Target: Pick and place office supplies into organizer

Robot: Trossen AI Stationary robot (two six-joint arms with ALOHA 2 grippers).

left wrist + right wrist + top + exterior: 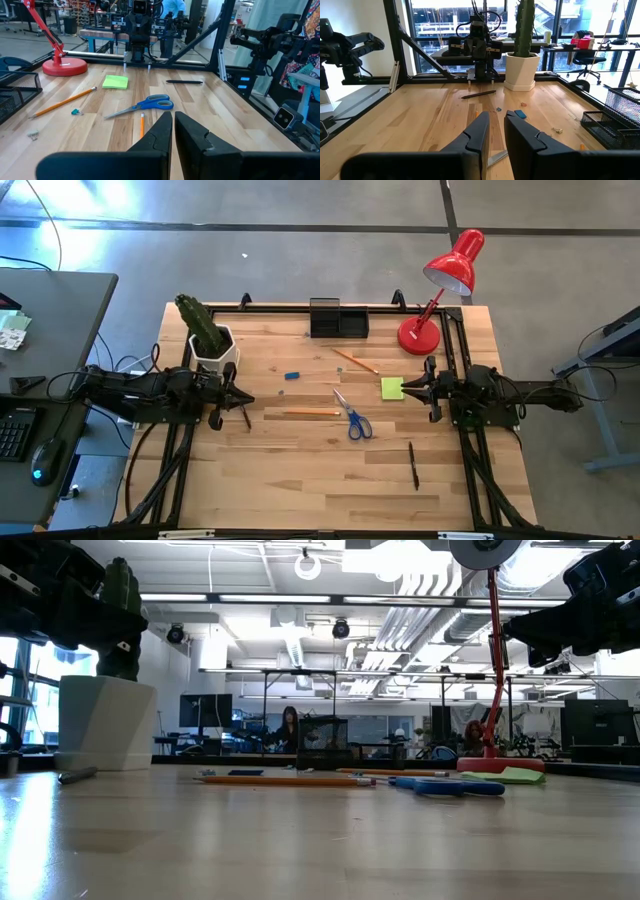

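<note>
Pale butcher-block wood forms the table [300, 480], and from above the supplies lie scattered between the two arms: blue-handled scissors [352, 418] near the middle, an orange pencil [300, 413] just to their left, a second pencil [357, 361] farther back, a yellow-green sticky-note pad [392, 388] just in front of the right gripper [407, 388], a small blue eraser [292, 375], one black pen [413, 464] toward the near right, and another pen [245, 416] close by the left gripper [243, 398]. The black organizer [338, 318] stands at the far edge, between a potted cactus [207, 333] and a red desk lamp [440, 295], well apart from both grippers. At table height, a pencil [285, 780], the scissors [447, 785] and the pad [505, 775] lie flat before the organizer [322, 745]. From the left wrist, the left gripper [173, 119] has its fingers pressed together on nothing, the scissors [145, 105] and a pencil [142, 124] just ahead. From the right wrist, the right gripper [496, 117] shows a narrow gap between its fingers, holding nothing, the eraser [520, 114] slightly beyond.
</note>
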